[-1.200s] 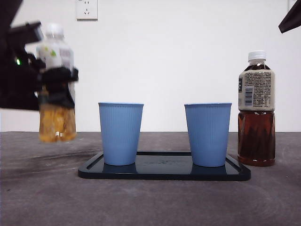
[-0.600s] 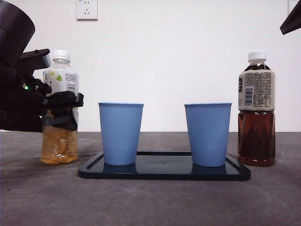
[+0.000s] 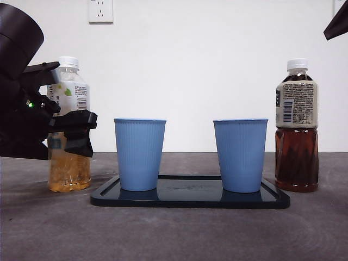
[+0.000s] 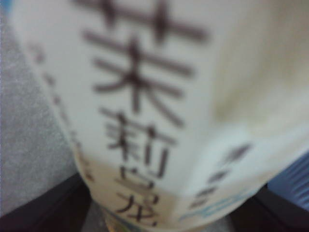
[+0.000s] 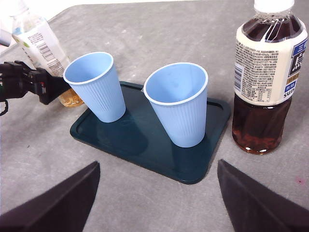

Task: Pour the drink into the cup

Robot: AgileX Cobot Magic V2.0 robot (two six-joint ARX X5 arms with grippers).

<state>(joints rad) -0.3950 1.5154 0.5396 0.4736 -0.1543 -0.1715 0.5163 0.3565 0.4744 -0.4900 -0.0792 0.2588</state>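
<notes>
A clear bottle of yellow tea (image 3: 69, 163) with a white cap stands on the table at the left. My left gripper (image 3: 75, 130) is opening around its middle; its label (image 4: 145, 96) fills the left wrist view, blurred. Two empty blue cups (image 3: 140, 155) (image 3: 241, 155) stand on a dark tray (image 3: 190, 200). The right wrist view shows the cups (image 5: 94, 87) (image 5: 178, 106), the tray (image 5: 135, 140) and the yellow bottle (image 5: 36, 38) from above. My right gripper (image 5: 157, 166) is open and empty, high above the table's near side.
A capped bottle of dark tea (image 3: 296, 130) stands just right of the tray, also in the right wrist view (image 5: 265, 72). The right arm shows as a black tip (image 3: 337, 22) at the top right. A wall socket (image 3: 100, 10) is on the white wall behind.
My left gripper has lowered the yellow tea bottle from the air onto the table left of the tray. The cups, tray and dark bottle have not moved.
</notes>
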